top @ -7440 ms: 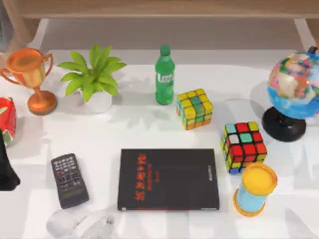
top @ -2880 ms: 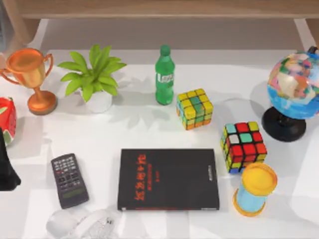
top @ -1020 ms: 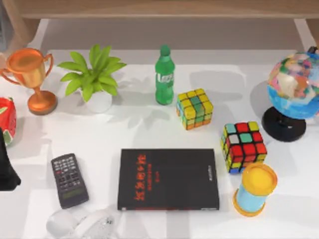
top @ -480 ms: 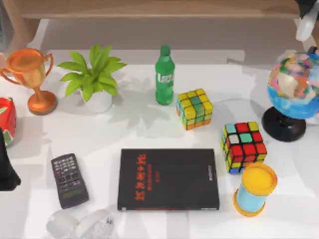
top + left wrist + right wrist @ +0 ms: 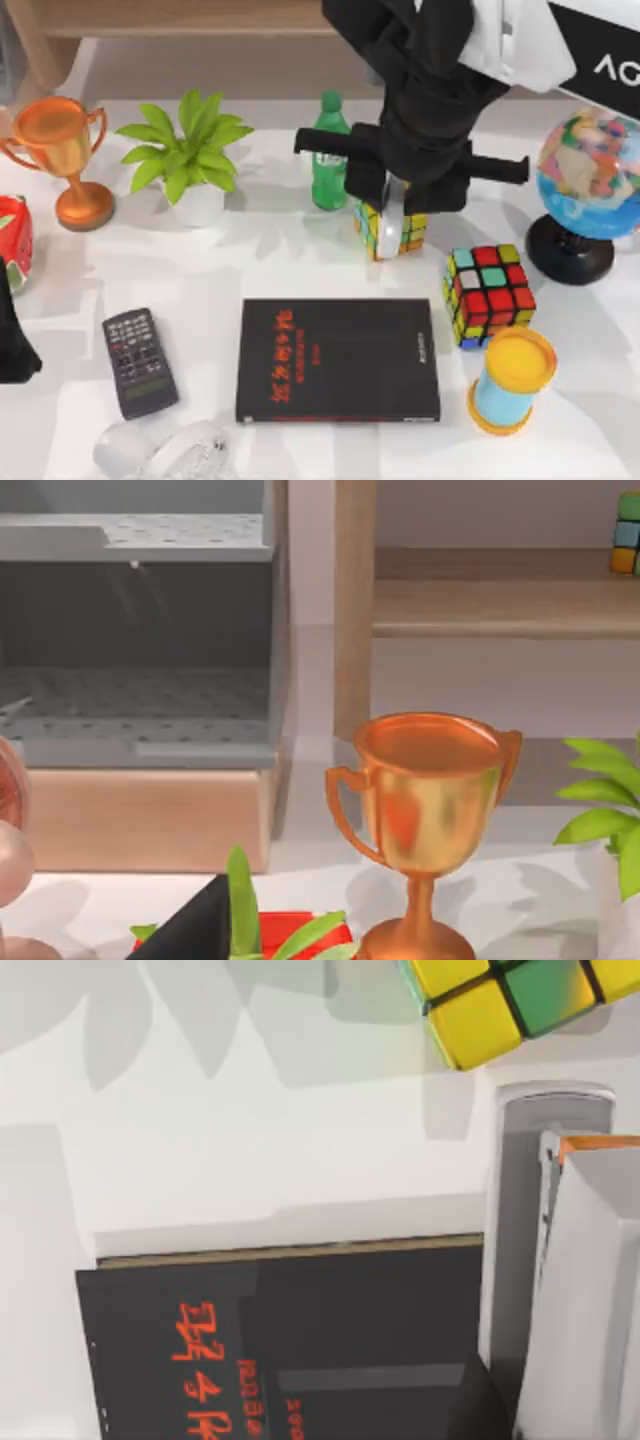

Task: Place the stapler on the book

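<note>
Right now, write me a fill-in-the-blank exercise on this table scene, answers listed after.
1. The right gripper holds a white ____.
2. The book has ____ characters on its black cover.
3. In the top view, the remote lies to the ____ of the book.
4. The bottle behind the yellow-green cube is ____.

Missing words: stapler; red; left; green

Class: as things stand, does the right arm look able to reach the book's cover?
Probably yes. The right pincer, holding the stapler, hovers just behind the book, whose cover lies bare.
</note>
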Robot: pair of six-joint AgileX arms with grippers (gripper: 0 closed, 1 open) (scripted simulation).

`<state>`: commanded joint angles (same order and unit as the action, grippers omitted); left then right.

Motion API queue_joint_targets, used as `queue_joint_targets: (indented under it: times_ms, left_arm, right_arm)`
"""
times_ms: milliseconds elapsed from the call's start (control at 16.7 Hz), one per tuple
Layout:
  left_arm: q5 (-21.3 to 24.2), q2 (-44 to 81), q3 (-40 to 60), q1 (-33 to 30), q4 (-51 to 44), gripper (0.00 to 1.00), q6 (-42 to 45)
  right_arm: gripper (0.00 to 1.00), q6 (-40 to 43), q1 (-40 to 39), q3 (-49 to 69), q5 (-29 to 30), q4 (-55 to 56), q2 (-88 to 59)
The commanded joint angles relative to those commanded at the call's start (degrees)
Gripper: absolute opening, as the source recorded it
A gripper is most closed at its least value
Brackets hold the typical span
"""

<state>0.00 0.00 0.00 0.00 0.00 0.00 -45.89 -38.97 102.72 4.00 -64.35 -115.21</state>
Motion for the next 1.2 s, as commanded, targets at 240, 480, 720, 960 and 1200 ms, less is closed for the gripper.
queue_joint_targets:
  times_ms: [240, 480, 720, 960, 1200]
  left_arm:
    - [0.0, 0.0, 0.0, 0.0, 0.0, 1.0, 0.0]
    - [0.0, 0.0, 0.0, 0.0, 0.0, 1.0, 0.0]
    - [0.0, 0.0, 0.0, 0.0, 0.0, 1.0, 0.0]
    - [0.0, 0.0, 0.0, 0.0, 0.0, 1.0, 0.0]
    - [0.0, 0.0, 0.0, 0.0, 0.0, 1.0, 0.0]
  right_arm:
    - [0.0, -4.4, -8.3, -3.6, 0.5, 0.8, -4.4]
    - [0.0, -5.6, -10.6, -4.7, 0.7, 1.0, -5.9]
    - [0.0, -5.7, -10.4, -4.6, 0.6, 1.0, -5.8]
    - [0.0, -5.5, -10.4, -6.6, 0.7, 3.9, -6.8]
    - [0.0, -5.4, -10.4, -8.7, 0.7, 6.9, -7.8]
